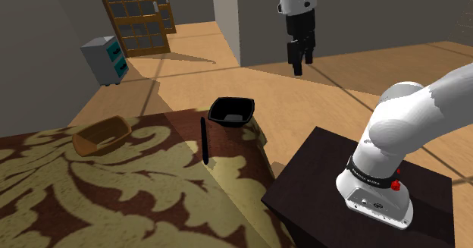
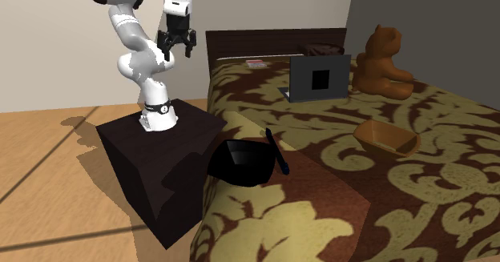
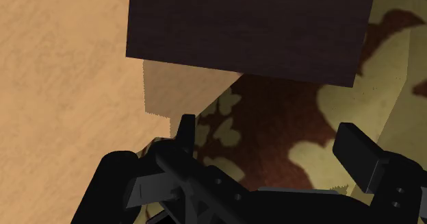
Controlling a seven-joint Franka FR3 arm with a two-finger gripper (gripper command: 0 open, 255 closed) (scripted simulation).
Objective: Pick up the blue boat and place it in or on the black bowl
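Shoulder view's left shows the brown bowl [image 1: 101, 134] on the patterned bed [image 1: 45, 201], well apart from the black bowl [image 1: 231, 111] at the bed's corner. The gripper [image 1: 299, 61] hangs high, open and empty.

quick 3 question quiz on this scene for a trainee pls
1. True or false: the gripper hangs open, holding nothing.
2. What lies closest to the black bowl on the bed? A) laptop B) thin dark stick C) teddy bear
3. In what colour is the other bowl drawn?

Key: 1 true; 2 B; 3 orange-brown, not blue.
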